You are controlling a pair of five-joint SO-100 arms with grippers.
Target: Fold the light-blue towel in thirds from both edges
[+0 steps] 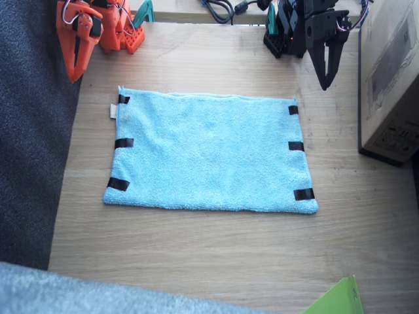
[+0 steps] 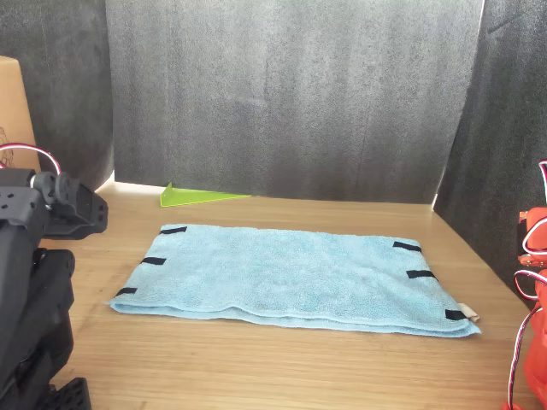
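Surface: a pale wooden table (image 1: 196, 255) with a dark grey fabric backdrop (image 2: 291, 94) behind it; a cardboard box (image 1: 393, 78) stands at one side and a green sheet (image 1: 337, 301) lies at the table's corner.
Towel: the light-blue towel (image 1: 209, 154) lies flat and open in the middle of the table, not yet folded.
Edges: each of the edges carries three black tape strips (image 1: 296, 146); a small white tag (image 1: 112, 112) sits at the corner on the orange arm's side.
Left arm: black, parked behind the towel; the left gripper (image 1: 325, 75) points down above bare wood near the towel's far corner, its jaws almost together and holding nothing.
Right arm: orange, also parked; the right gripper (image 1: 76, 65) hangs beyond the other far corner, jaws narrow, empty.
Step in hand: probably the first approach. Each gripper should open wide, come down on the tape marks of its own short side, pinch only the top of the cloth and carry that side one third across, keeping it parallel.
Fixed view only: both grippers complete and all six strips from above.
Front view only: the long edge nearest this camera (image 2: 256, 314) looks thick and a little wavy, so the cloth may be doubled there; the backdrop's height shows too.
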